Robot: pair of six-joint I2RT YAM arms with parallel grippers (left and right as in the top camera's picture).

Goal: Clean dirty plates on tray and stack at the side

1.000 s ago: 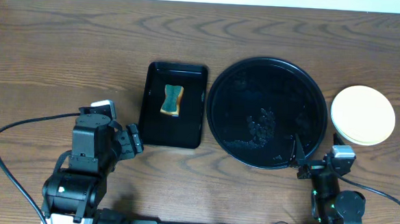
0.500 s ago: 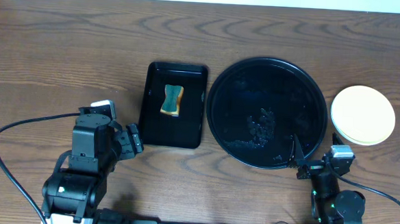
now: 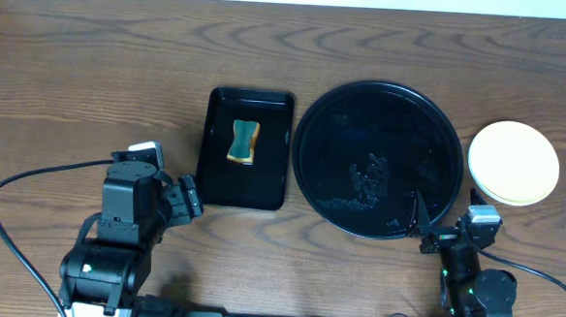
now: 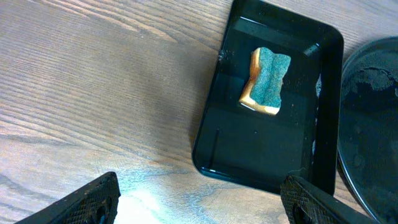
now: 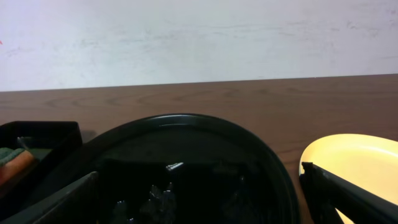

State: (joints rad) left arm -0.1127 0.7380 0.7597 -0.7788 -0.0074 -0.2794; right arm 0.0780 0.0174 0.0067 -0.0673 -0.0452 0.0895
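Note:
The large round black tray (image 3: 376, 160) holds no plates, only wet glints. It also shows in the right wrist view (image 5: 186, 162). A stack of plates (image 3: 514, 163) with the pale yellow one on top stands to the tray's right; the mint-blue ones beneath are hidden. The yellow plate shows in the right wrist view (image 5: 354, 162). My left gripper (image 4: 202, 199) is open and empty over bare wood, near the sponge tray's front edge. My right gripper (image 5: 205, 199) is open and empty, raised above the round tray's front rim.
A smaller black rectangular tray (image 3: 248, 149) with a green and yellow sponge (image 3: 243, 141) lies left of the round tray; both show in the left wrist view, tray (image 4: 261, 155) and sponge (image 4: 266, 81). Cables trail at the front corners.

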